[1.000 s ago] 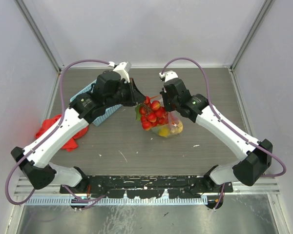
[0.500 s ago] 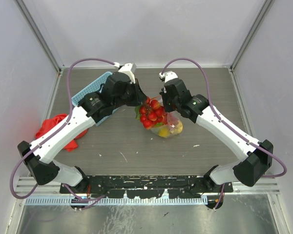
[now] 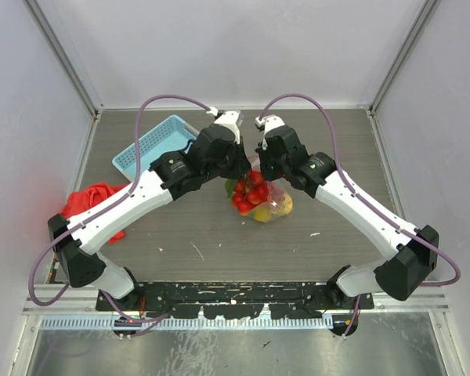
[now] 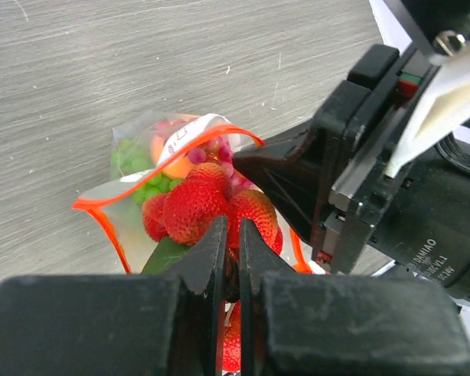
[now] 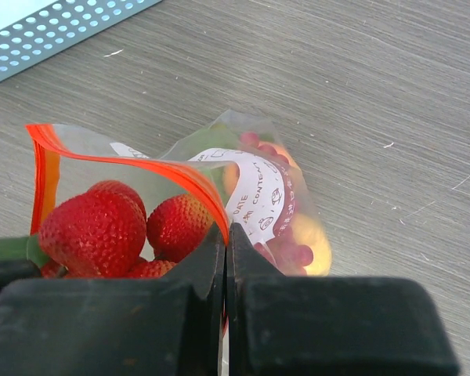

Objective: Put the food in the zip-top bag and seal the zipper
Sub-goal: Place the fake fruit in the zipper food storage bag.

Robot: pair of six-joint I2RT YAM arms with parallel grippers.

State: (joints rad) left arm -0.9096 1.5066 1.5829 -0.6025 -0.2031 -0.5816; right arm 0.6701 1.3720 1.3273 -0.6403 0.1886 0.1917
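In the top view, the desk [image 3: 219, 235] is enclosed by white walls at 9, 12 and 3 o'clock, and the arm bases occupy its 6 o'clock edge. Bare desk surface is seen at 6 and 3 o'clock of the zip-top bag [image 4: 113, 196], which lies near the desk centre. A light-blue basket [image 3: 145, 149] is located at 10 o'clock of the bag, near the far left corner, well apart from it. A red cloth [image 3: 86, 202] is located at 9 o'clock, against the left edge.

The bag mouth is held open, and the zipper [image 5: 133, 162] forms a raised red-orange loop. The right end effector [image 5: 225, 235] is pressed together on the mouth edge, with the zipper pinched between its fingers just beside the white label [image 5: 258, 196]. The left end effector [image 4: 230, 243] is positioned directly over the mouth, at 9 o'clock of the right one in the top view. Its fingers are nearly closed, with only a narrow gap, and the cluster of strawberries [image 4: 204, 205] is pinched at its near end. The strawberries sit partly inside the mouth, just beyond the fingertips. Green grapes [image 4: 145, 188], a peach [image 4: 168, 157] and a lemon [image 3: 262, 211] are seen deeper inside the bag. The two end effectors are very close together over the bag.
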